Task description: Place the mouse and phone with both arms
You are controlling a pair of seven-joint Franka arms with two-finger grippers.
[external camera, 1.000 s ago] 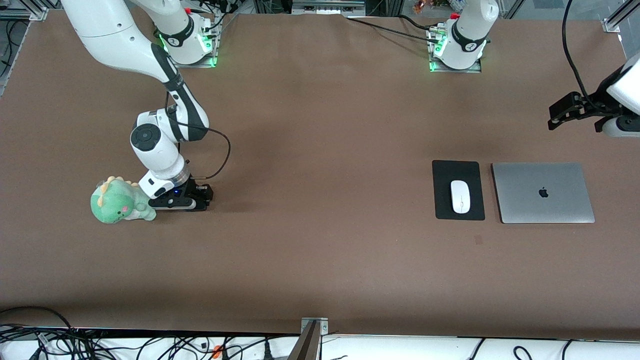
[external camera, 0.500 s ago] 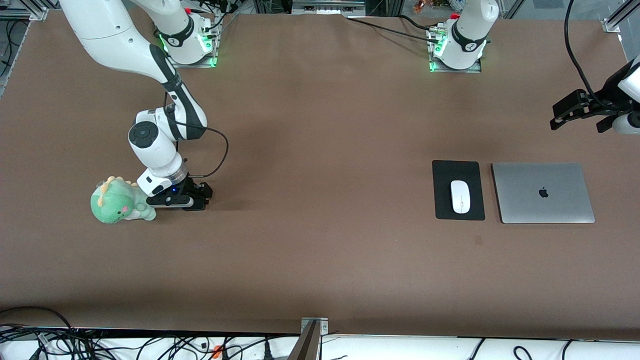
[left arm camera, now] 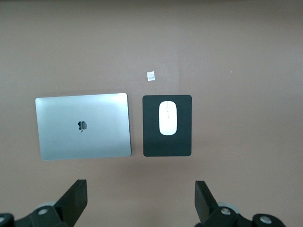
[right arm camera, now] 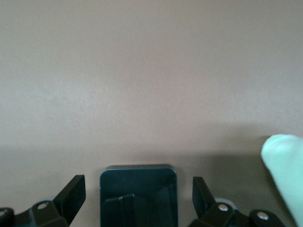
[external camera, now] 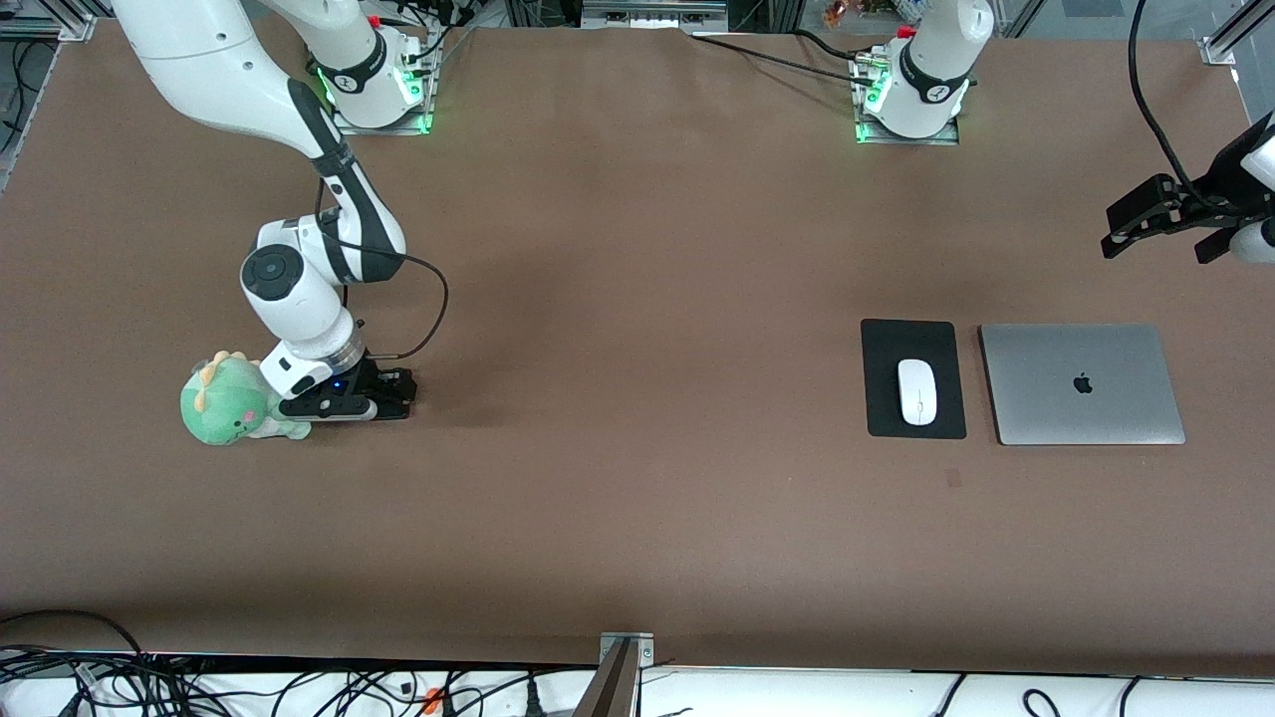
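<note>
Front view: the mouse (external camera: 917,391) already rests on the black mat (external camera: 913,339), just beside the closed laptop (external camera: 1082,384), so that half looks done. The left gripper (external camera: 1155,211) hangs high over the table toward the left arm's end, above and clear of the laptop. The right gripper (external camera: 369,398) is down at the table, touching or nearly touching the green plush dinosaur (external camera: 231,400) beside it.

Left wrist view: the left gripper (left arm camera: 140,203) has its fingers spread wide and empty, with the mouse (left arm camera: 167,117) on its mat well below.

Right wrist view: the right gripper (right arm camera: 138,196) stands open, the phone (right arm camera: 138,189) lying flat between its fingers and not clamped. The plush (right arm camera: 284,165) crowds one finger. Judging from this, the phone looks set down, and only the arm's retreat remains.
</note>
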